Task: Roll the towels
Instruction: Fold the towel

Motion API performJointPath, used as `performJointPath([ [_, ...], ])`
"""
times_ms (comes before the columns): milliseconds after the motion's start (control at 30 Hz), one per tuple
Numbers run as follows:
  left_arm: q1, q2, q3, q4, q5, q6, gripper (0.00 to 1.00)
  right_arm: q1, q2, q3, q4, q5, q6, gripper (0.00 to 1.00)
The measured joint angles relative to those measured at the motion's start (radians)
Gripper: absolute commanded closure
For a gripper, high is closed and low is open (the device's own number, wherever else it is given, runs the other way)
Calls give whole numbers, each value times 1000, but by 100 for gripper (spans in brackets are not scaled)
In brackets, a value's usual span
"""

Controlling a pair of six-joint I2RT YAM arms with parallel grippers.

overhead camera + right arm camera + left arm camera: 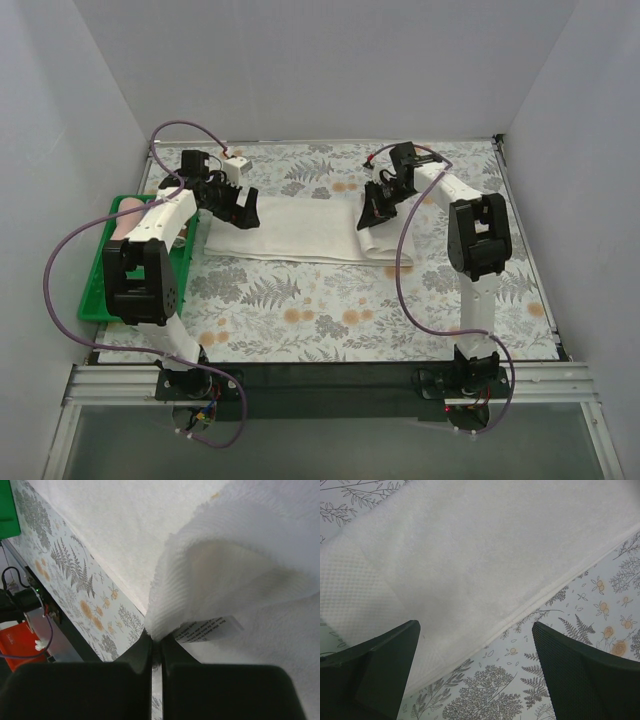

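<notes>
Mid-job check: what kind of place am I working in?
Probably a lab test booth, not a home: plain white walls box in the table, with a metal rail along its near edge.

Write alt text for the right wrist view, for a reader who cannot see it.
The right tool, jaws shut, pinches an edge of the cream-white towel and holds it up in a curled fold, a printed care label showing underneath. To the left lie the floral table cover and a corner of a green tray.
</notes>
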State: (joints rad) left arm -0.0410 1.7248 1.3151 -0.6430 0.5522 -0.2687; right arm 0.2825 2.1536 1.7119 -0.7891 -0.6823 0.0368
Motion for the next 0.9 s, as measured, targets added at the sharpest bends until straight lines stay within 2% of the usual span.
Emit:
performJointPath([
  [467, 0, 0, -11, 2, -19, -1, 9, 45, 84, 36, 60, -14, 72, 97],
  [500, 0, 0, -11, 1, -20, -1, 9, 46, 87, 40, 60, -18, 73, 92],
  [533, 0, 0, -11, 1, -20, -1, 9, 48, 91, 46, 61, -24, 74, 80],
  [600, 0, 0, -11, 1, -21, -1, 9, 56, 96, 50, 68, -35, 80, 65],
  [700, 0, 0, -11, 2, -21, -2, 9, 71, 97, 51, 69, -69, 77, 50],
  [800, 0, 0, -11, 4, -22, -6, 8, 81, 97, 69, 69, -98, 70, 46],
  [900, 0, 0, -12, 18, -22, -14, 9, 88, 96, 108, 75, -129, 67, 48],
])
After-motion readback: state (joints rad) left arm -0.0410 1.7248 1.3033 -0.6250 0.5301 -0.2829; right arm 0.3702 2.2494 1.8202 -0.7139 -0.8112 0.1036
